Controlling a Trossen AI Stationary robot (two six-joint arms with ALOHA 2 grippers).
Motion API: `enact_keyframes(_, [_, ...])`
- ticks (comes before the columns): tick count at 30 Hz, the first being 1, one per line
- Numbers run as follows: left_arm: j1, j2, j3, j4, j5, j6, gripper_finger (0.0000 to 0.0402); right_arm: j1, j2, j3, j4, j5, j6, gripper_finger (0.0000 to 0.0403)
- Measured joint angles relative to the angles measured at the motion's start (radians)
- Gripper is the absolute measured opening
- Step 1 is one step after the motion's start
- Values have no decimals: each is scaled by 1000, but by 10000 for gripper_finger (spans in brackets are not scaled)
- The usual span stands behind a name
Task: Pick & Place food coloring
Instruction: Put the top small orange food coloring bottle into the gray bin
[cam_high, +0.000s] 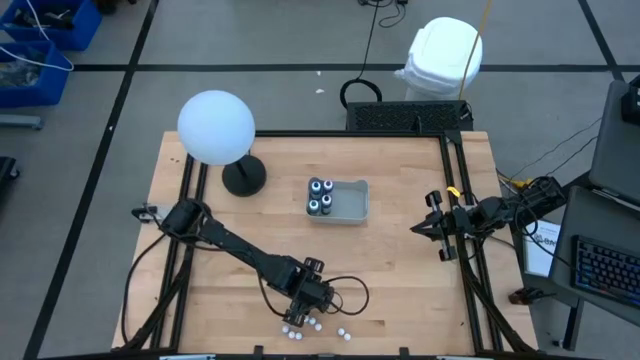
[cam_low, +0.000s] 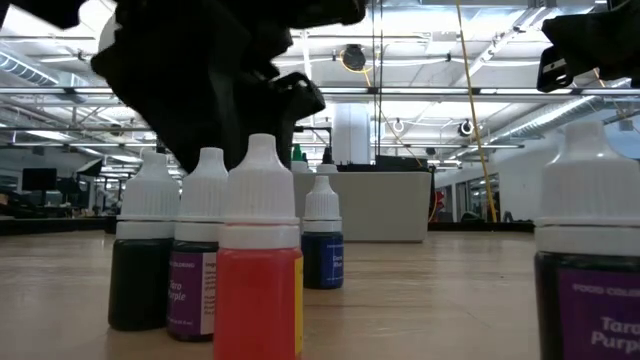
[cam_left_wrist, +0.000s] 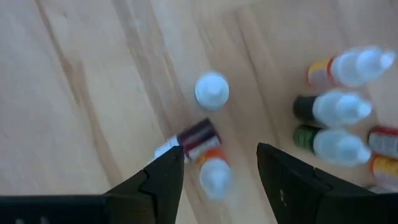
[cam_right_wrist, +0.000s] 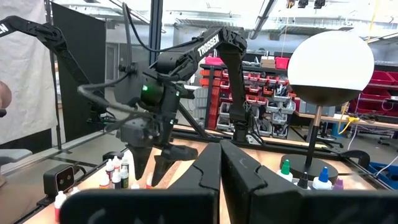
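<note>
Food coloring (cam_high: 300, 327) bottles cluster at the worktop's (cam_high: 400, 290) six o'clock; left pincer (cam_left_wrist: 219, 165) spread above them, right pincer (cam_high: 418, 229) pressed together.

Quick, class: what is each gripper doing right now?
Left gripper: open, empty, hanging over small white-capped food coloring bottles on the wooden table.
Right gripper: shut, empty, waiting at the table's right edge.

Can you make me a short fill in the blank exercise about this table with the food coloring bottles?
1. The left claw hangs over the loose bottles with its fingers ____.
2. The right claw waits at the table's right side, fingers ____.
3. The grey tray holds ____ bottles.

Missing words: open; shut; four
</note>
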Motion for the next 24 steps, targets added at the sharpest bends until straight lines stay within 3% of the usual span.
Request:
enact_keyframes(11, [-1, 16, -1, -5, 0, 6, 197, 0, 0, 0, 0, 1, -3, 0])
enact_keyframes(24, [-1, 16, -1, -6, 0, 8, 87, 0, 0, 0, 1, 1, -3, 0])
